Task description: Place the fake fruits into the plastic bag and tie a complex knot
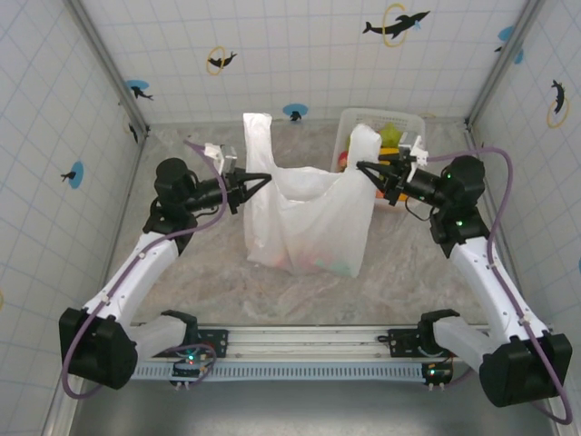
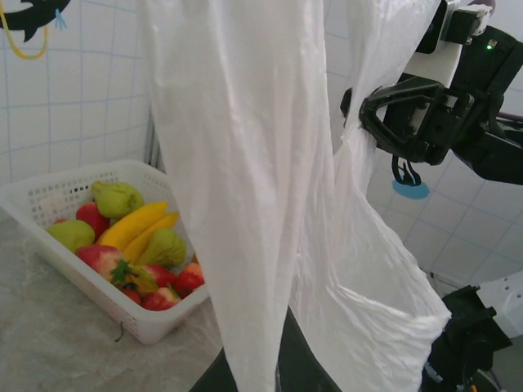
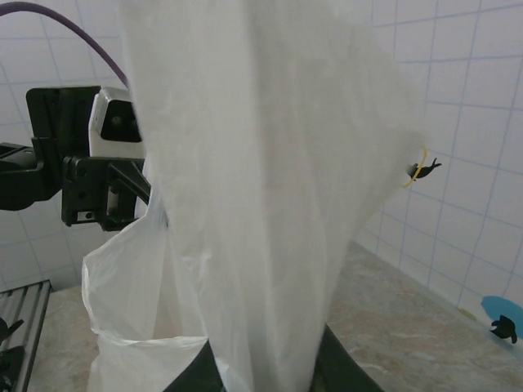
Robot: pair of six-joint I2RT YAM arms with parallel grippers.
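Right, both arms are on the plastic bag (image 1: 309,213) at once. The left claw (image 1: 262,180) is pressed together on the bag's left handle loop, pinching the thin film. Seen from its wrist, the white sheet rises straight up out of the fingers. Across the bag's mouth, the right claw (image 1: 365,167) pinches the other handle, with the plastic bunched into a tight gather at its tips. The bag hangs between the two claws and sags below them onto the table, its top edge stretched from one claw to the other. Low in the bag, beneath both claws, fake fruits (image 1: 316,262) show as faint red and green blurs through the plastic. Just behind the right claw sits a white lattice basket (image 1: 349,123), holding a yellow banana (image 2: 135,226), green pears (image 2: 117,198) and red strawberries (image 2: 176,282). The table (image 1: 200,272) has a mottled grey-beige stone look, and the bag's bottom rests on it. White tiled walls (image 1: 300,54) close in the far side and both flanks, dotted with dolphin stickers (image 1: 397,23).
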